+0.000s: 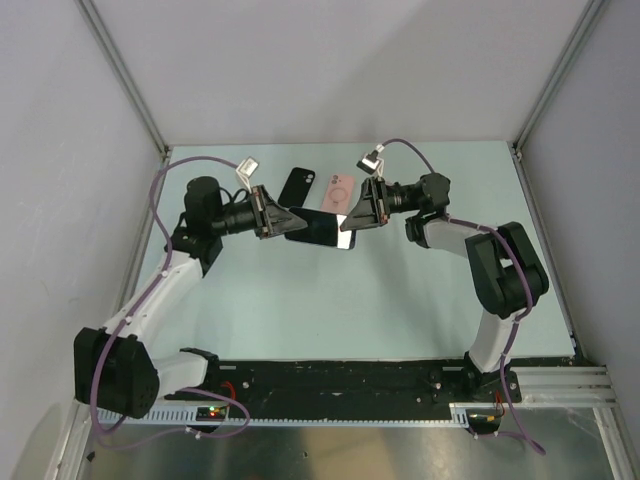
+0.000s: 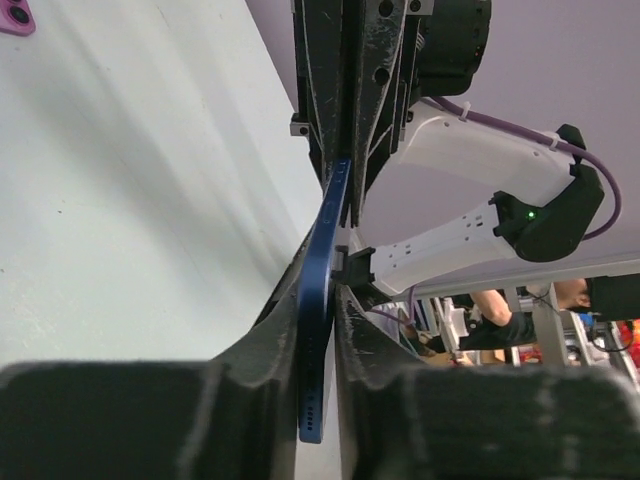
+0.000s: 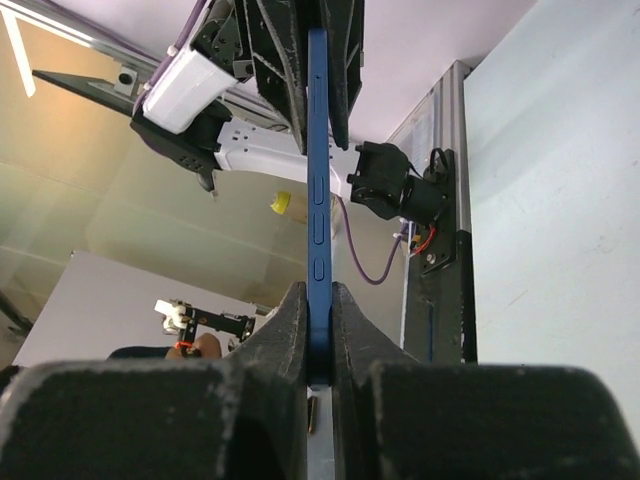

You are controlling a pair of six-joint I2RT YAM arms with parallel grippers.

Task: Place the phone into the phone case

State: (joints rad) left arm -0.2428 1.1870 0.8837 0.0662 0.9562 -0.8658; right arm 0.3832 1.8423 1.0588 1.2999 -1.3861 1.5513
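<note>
A blue phone [image 1: 322, 228] hangs above the table, held at both ends. My left gripper [image 1: 291, 222] is shut on its left end and my right gripper [image 1: 349, 222] is shut on its right end. In the left wrist view the phone's blue edge [image 2: 322, 330] runs between my fingers [image 2: 262, 345], with the right gripper clamping the far end. In the right wrist view the edge with its side buttons [image 3: 318, 200] stands straight up from my closed jaws. A pink phone case [image 1: 338, 192] lies flat on the table just behind the phone.
A black phone-shaped item [image 1: 299, 185] lies beside the pink case, to its left. A corner of the pink case [image 2: 15, 16] shows in the left wrist view. Grey walls with metal frame posts [image 1: 128, 80] enclose the pale table [image 1: 300, 300].
</note>
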